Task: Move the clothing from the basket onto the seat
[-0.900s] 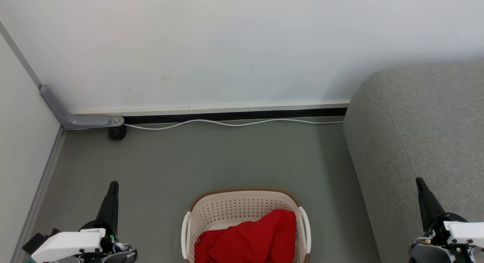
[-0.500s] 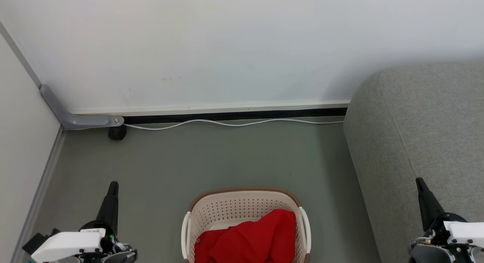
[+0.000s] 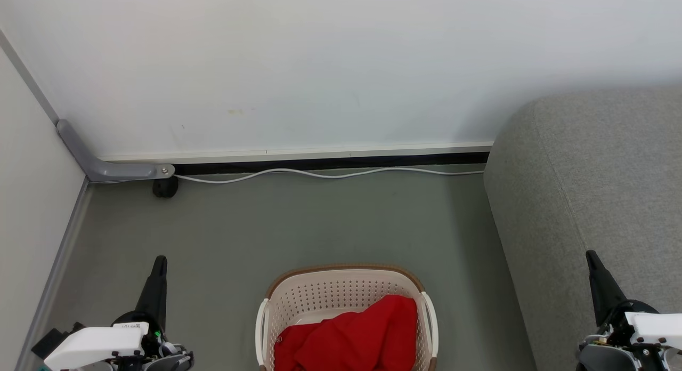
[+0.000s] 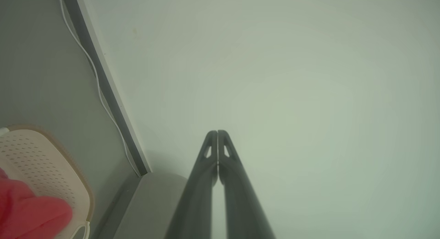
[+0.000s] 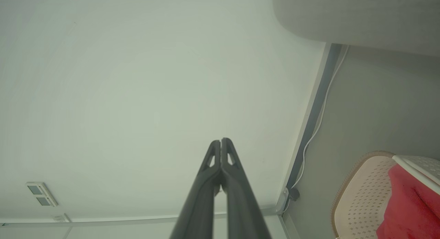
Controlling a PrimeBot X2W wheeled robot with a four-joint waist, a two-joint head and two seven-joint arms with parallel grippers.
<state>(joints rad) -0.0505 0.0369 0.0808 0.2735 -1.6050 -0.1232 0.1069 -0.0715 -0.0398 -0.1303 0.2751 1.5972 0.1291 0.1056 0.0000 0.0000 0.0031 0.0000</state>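
**Both arms idle, laundry waiting in the basket**

The large grey fabric-upholstered sofa seat (image 3: 597,200) takes up the right of the head view, with nothing red on it. On the grey-green floor (image 3: 293,227), at bottom centre, stands the cream-white perforated plastic basket with a brown rim (image 3: 341,293), apart from the seat. The soft bright red clothing (image 3: 351,339) lies heaped inside it, towards the right. The left end effector (image 3: 159,261), lower left, and the right end effector (image 3: 590,256), lower right, are both pinched fully closed and hold nothing, each well clear of the basket.

As I see it, the risks lie ahead. Closed fingers would only push the cloth down. A shallow pinch could drop it on the floor. A snagged fold might drag the light basket along. The thin white cable (image 3: 319,174), further up the frame, lies well away.
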